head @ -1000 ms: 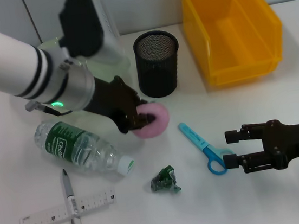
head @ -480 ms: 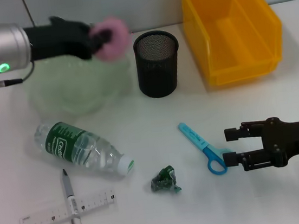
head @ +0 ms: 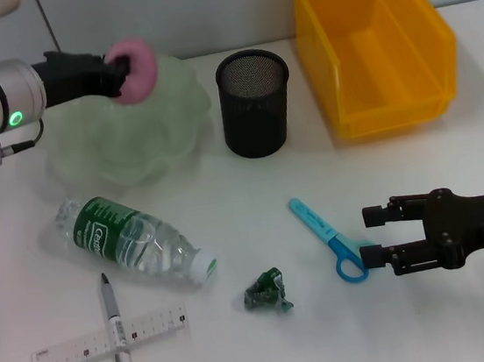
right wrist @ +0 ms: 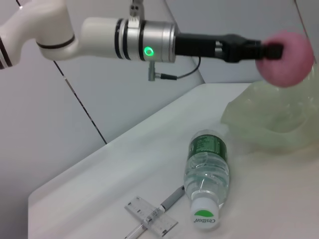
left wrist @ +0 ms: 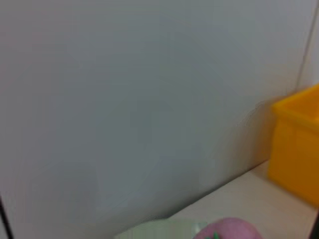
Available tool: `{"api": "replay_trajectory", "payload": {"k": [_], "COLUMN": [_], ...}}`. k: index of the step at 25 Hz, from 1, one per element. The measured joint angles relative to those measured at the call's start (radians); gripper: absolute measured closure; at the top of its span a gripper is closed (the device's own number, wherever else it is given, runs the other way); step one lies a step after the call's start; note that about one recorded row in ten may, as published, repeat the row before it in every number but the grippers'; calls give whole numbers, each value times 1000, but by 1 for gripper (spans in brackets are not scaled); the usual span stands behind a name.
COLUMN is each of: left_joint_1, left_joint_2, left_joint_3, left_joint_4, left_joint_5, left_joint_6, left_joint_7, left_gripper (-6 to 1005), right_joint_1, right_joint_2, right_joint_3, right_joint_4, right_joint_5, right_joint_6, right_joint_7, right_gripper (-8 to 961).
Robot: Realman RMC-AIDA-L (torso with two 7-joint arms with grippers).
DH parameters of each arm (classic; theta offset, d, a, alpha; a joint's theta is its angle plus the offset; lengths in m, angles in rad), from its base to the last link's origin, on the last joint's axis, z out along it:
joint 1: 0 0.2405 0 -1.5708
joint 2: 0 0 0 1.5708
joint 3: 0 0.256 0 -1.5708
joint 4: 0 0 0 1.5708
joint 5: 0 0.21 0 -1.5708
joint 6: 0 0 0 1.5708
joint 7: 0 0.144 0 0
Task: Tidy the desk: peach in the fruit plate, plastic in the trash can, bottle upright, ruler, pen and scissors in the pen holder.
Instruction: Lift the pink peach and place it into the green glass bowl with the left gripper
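The left gripper [head: 122, 69] is closed on the pink peach [head: 135, 69], holding it in the air above the pale green fruit plate [head: 122, 138]. Below those fingers a clear bottle [head: 130, 241] with a green label lies on its side, white cap on. Beyond the bottle from those fingers, a grey pen [head: 118, 335] lies across a clear ruler [head: 107, 337]. Blue scissors [head: 329, 238] lie just in front of the right gripper [head: 374, 236], whose fingers are spread. A crumpled green plastic scrap [head: 267, 291] sits between the scissors and the bottle. The black mesh pen holder [head: 254, 102] stands upright beside the plate, and the yellow trash can [head: 373, 41] beside that.
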State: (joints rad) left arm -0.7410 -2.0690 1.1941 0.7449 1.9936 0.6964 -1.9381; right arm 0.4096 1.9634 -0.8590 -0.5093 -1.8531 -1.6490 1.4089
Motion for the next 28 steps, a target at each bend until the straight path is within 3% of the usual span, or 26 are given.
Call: {"api": "replay_trajectory", "payload": {"k": [10,18,24,28], "left_joint_1": [-9,-6,-6,-4], "left_joint_2": [0,0,0,1], "left_joint_3": [15,15,15,12], "left_joint_4": [-44,-45,-45,-43], "left_joint_5": [38,38,35,29], "left_joint_6": [-28,-24,-21,-5], "left_joint_7": [-1,-9,-11,-23], "left_gripper": [894,507,286,220], "right_joint_1": [-1,0,0,0], "right_joint_2": [0,0,0,0], "right_joint_3": [-2,-2,-5,-3], "right_joint_4": [0,-2,-4,-5], "right_joint_5": [0,0,0,0], "right_joint_6": [0,0,0,0], "right_joint_7": [0,-3,-3,-3], "right_gripper": [156,156,156,155]}}
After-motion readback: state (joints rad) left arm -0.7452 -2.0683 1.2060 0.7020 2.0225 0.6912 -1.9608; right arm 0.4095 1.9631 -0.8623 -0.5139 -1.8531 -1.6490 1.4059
